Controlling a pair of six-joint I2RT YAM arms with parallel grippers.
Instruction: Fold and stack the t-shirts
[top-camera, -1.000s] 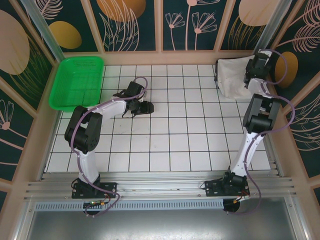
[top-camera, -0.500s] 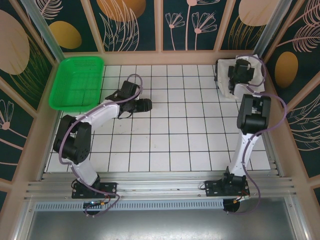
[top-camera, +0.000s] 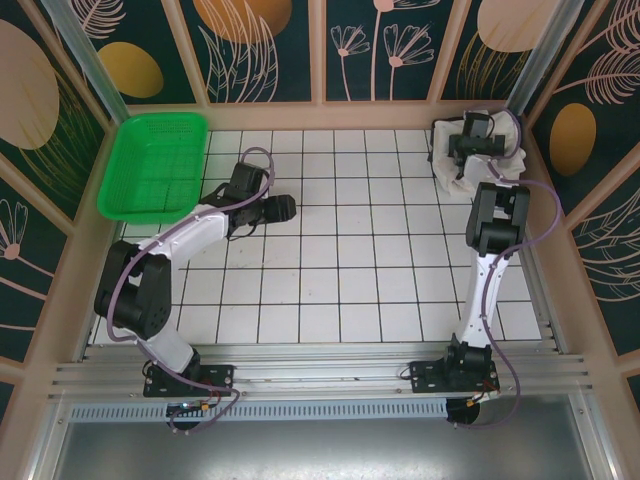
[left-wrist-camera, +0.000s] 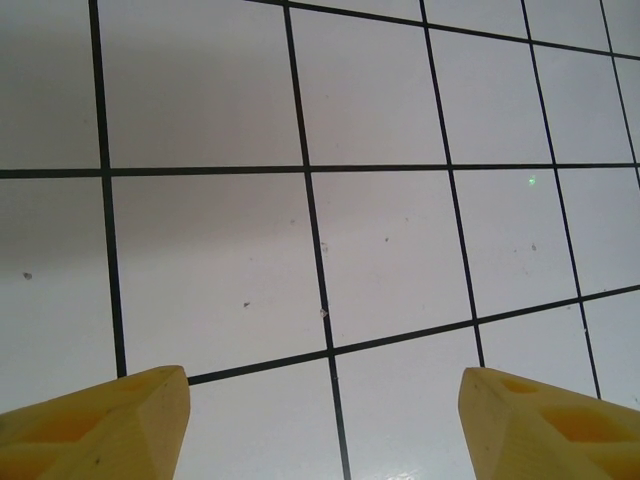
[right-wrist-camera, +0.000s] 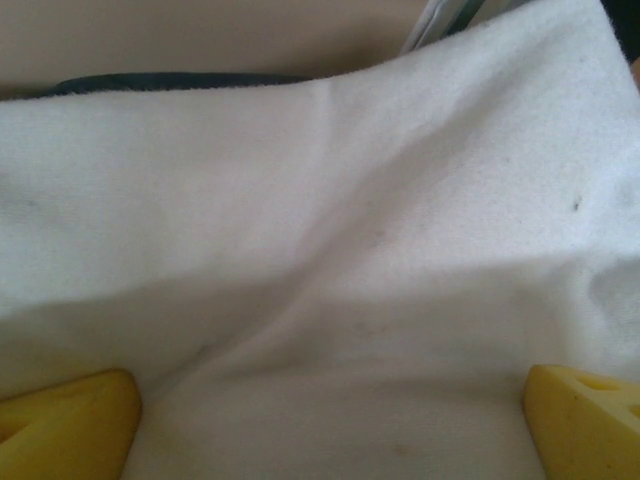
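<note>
Right gripper (right-wrist-camera: 330, 420), spread wide, hovers over t-shirts (right-wrist-camera: 320, 200) in far-right corner.

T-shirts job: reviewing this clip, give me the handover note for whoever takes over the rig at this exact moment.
Left gripper: open, nothing between its fingers, over bare white tiles left of centre.
Right gripper: open, fingers spread wide just above the t-shirts.
The t-shirts: an off-white pile in the far right corner; how many, cannot tell.
Green basket: far left corner, apart from both arms.
Done: the cloth is gathered compactly in that corner; whether it is neatly folded is unclear.
Left: check the fold and the stack, probably with the right arm.
</note>
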